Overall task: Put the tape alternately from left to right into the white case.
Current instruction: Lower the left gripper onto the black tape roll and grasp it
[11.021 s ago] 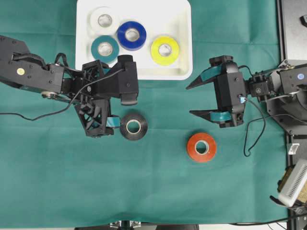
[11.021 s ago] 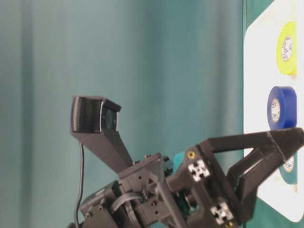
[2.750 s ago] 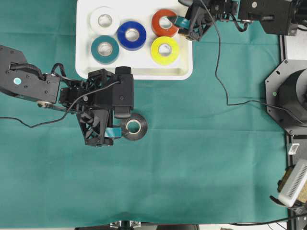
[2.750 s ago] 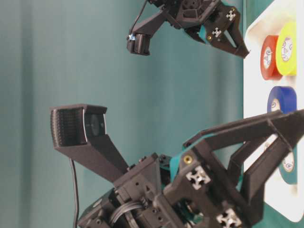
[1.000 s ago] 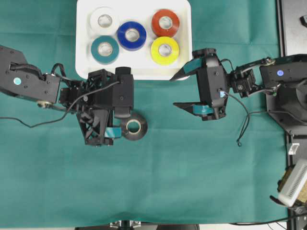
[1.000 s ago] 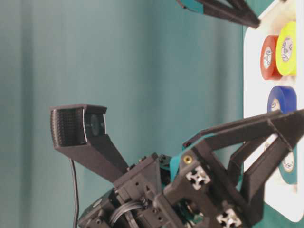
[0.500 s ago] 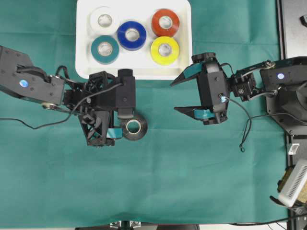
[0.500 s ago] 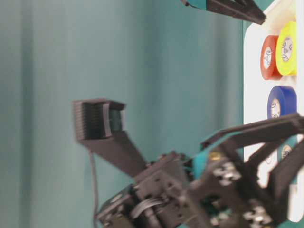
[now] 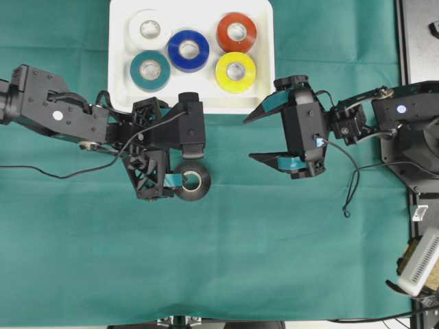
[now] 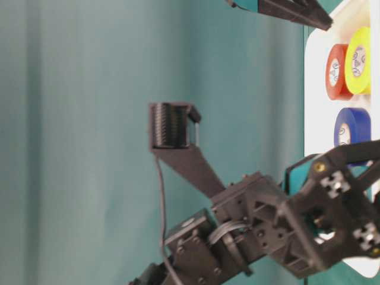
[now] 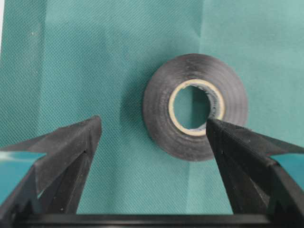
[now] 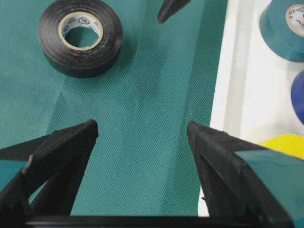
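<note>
My left claw (image 9: pixel 180 166) is hanging spread wide over the black roll (image 9: pixel 191 181), one finger crossing its rim; the roll is lying flat on the green table (image 9: pixel 274 260). My right claw (image 9: pixel 255 136) is hovering spread wide, grasping nothing. Beyond, teal, white, blue, yellow and red rolls are sitting in the white case (image 9: pixel 206 103).

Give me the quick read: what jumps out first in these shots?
Five bright tape rolls, white, teal, blue, red and yellow, sit in the white case at the top of the overhead view. The black roll lies alone on the green cloth below it, with the left hand open right at it. The right hand, also open and empty, hangs over the cloth beside the case's lower right corner.
</note>
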`<action>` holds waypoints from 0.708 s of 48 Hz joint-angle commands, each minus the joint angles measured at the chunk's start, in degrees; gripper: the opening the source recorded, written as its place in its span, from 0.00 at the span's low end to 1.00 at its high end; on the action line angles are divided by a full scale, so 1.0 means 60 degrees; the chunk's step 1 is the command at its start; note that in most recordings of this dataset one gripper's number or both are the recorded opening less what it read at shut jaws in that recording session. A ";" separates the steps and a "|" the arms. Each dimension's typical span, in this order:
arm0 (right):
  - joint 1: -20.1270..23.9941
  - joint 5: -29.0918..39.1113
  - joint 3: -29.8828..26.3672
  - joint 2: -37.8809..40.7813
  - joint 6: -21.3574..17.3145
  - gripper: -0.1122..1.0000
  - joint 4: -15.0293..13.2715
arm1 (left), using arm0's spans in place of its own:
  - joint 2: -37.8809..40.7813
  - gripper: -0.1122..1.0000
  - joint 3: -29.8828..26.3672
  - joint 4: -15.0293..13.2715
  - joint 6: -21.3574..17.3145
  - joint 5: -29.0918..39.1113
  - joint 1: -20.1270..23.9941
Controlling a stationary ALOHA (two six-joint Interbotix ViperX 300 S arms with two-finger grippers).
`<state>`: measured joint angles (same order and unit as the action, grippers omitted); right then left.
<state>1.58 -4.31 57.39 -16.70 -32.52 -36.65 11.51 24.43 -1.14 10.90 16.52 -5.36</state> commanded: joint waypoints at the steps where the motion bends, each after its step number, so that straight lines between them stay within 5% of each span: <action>1: 0.0029 -0.0073 -0.0146 -0.0146 0.0000 0.85 -0.0015 | -0.0044 0.64 -0.0264 -0.0015 0.0059 -0.0029 0.0088; 34: 0.0029 -0.0029 -0.0103 -0.0146 0.0015 0.85 -0.0015 | 0.0659 0.64 -0.0659 -0.0029 0.0571 0.0073 0.0103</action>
<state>1.58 -4.31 57.39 -16.70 -32.52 -36.65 16.26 21.80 -1.23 13.62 17.14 -4.92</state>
